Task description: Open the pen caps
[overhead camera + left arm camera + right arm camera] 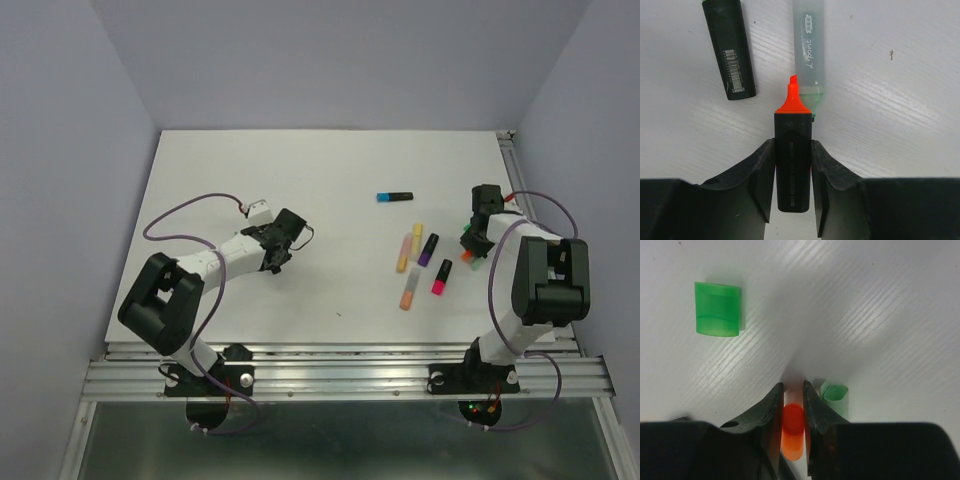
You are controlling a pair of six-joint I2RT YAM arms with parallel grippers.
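The left gripper [793,146] is closed narrow on a black highlighter [793,175], and the bare orange tip [792,97] of this one points away from the fingers, toward a mint highlighter [808,50] that lies just ahead, with a second black highlighter [729,50] more to the left. The right gripper [792,387] pinches the orange cap [793,427] between its two fingers. On the white table [880,300] a green cap [717,309] lies loose ahead on the left, and a mint cap [834,392] lies just beside the right finger.
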